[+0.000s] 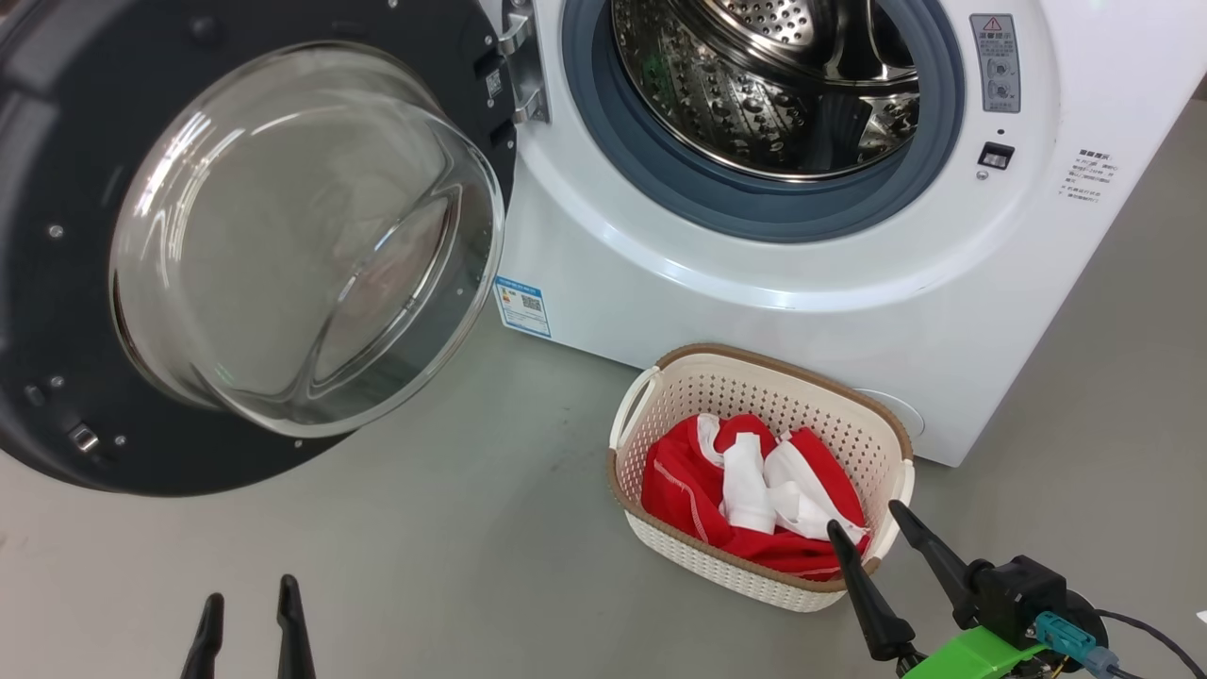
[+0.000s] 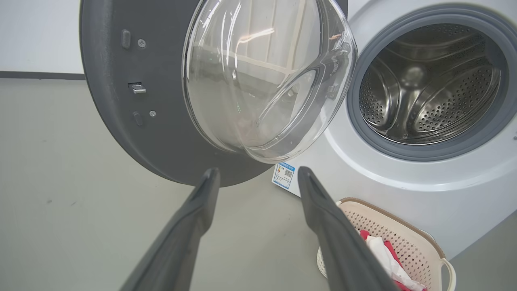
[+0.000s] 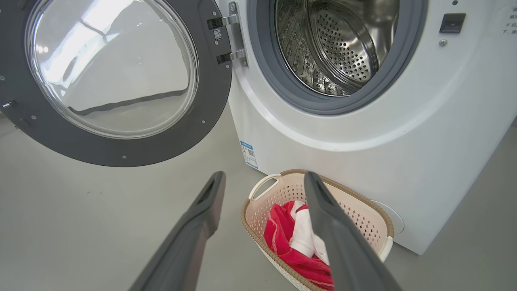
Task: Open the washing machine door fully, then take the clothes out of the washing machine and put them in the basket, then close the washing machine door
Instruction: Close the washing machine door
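**Red jersey in the basket, door wide open, both pincers slack**

The right pincer (image 1: 866,517) hangs with its two long dark fingers spread apart and nothing between them. Just beyond and below its tips sits the small cream perforated plastic basket with the brown woven-look rim (image 1: 754,356). From the head camera, the tips overlap the basket's near right corner. I can't tell whether they touch the rim. The bright red garment with white panels and white stitching (image 1: 688,481) lies crumpled inside the basket, just ahead of this pincer and a little to its left.

Past the basket, farther along the line of the fingers, stands the large white front-loading washing machine (image 1: 754,311). The basket stands close against its front. Higher up, the grey rubber gasket (image 1: 603,141) rings the perforated steel drum (image 1: 754,85).

The left pincer (image 1: 251,604) is spread open too, gripping nothing, low over the grey floor (image 1: 424,528). Ahead of it and above hangs the big round door with its black ring and bulging clear glass bowl (image 1: 283,245), swung wide on its hinges. The basket lies well off to this pincer's right, and a blue sticker (image 1: 522,306) shows low on the machine front between door and basket.
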Robot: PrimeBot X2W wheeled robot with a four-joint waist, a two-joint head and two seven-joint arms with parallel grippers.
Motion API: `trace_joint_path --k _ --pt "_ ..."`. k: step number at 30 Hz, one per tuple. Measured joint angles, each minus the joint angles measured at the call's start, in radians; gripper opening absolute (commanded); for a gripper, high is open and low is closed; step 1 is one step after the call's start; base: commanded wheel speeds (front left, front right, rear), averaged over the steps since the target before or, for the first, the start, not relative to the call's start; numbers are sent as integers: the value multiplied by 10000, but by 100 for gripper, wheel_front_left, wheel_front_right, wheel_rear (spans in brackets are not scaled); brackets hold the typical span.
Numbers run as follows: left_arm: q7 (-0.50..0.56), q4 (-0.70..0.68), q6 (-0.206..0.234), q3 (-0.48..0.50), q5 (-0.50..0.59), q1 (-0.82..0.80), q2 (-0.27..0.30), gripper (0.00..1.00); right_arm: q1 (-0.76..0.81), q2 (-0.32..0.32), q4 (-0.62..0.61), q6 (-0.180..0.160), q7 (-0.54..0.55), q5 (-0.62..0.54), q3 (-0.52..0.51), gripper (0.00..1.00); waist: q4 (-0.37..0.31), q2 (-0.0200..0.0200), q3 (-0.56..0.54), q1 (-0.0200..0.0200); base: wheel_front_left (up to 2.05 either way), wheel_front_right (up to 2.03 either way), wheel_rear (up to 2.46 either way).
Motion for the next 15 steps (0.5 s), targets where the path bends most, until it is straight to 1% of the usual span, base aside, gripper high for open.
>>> trace_joint_path --k 2,3,4,5,6,9,11,15 --pt "0 -33 0 10 -46 58 0 99 0 0 -2 0 0 0 2 100 -7 0 -19 0 0 0 0" --pt "0 -36 0 21 -88 81 0 87 1 2 -2 0 0 0 2 100 -11 0 -23 0 0 0 0" --pt "0 -58 -2 38 -127 84 0 64 1 6 -2 0 0 0 2 100 -12 0 -22 0 0 0 0" --pt "2 -105 -13 61 -182 83 0 29 1 8 -2 0 0 0 0 100 -14 0 -17 0 0 0 0" --pt "2 -174 -35 102 -238 81 0 0 1 10 -2 0 0 0 0 100 -15 0 -13 0 0 0 0" --pt "2 -543 -155 380 -430 29 0 0 1 13 -4 0 0 -2 -10 100 -14 0 29 0 0 0 0" --pt "2 -1133 -470 825 -362 -334 -8 0 2 21 -12 0 0 -2 -52 100 -11 1 88 0 0 0 0" --pt "0 -2230 -1003 1724 451 -1316 -27 0 2 42 -35 0 0 -4 -142 100 6 1 186 0 0 0 0"
